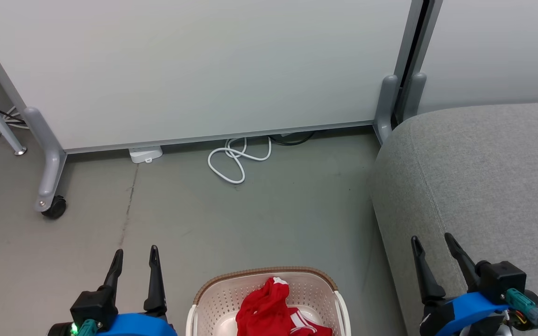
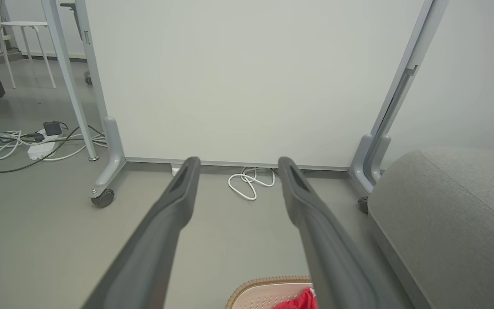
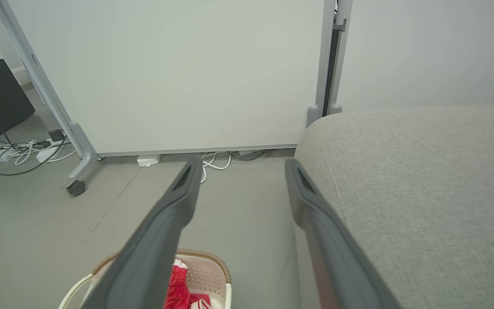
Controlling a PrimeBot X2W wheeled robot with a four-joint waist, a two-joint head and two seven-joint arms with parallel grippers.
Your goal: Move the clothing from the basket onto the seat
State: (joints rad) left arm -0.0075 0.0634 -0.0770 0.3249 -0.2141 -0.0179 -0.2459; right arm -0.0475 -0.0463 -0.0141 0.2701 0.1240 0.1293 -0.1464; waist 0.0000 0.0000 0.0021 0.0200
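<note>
Closest of all are the two grippers, low in the head view. The left gripper (image 1: 136,250) is at 7 o'clock, over the bare grey floor (image 1: 250,219). Its two dark fingers stand apart with nothing between them. The right gripper (image 1: 431,238) is at 5 o'clock, close by the edge of the seat (image 1: 484,177). Its fingers are spread too and hold nothing. Between the two grippers, at 6 o'clock, is the basket (image 1: 217,298). It stands on the floor near the seat. It is cream white with little holes and a brown rim. The clothing (image 1: 264,308) is inside the basket, a soft red heap with some white stripes. Part of it pokes up toward the far rim. Both grippers are well apart from it. The seat is big and grey and sits on the 3 o'clock side. At 12 o'clock from the basket, a white cable (image 1: 236,161) lies in loops on the floor. It is by the bottom of a big white board (image 1: 203,70). The board stands on grey legs, and one leg at 9 o'clock has a small black wheel (image 1: 55,206).
</note>
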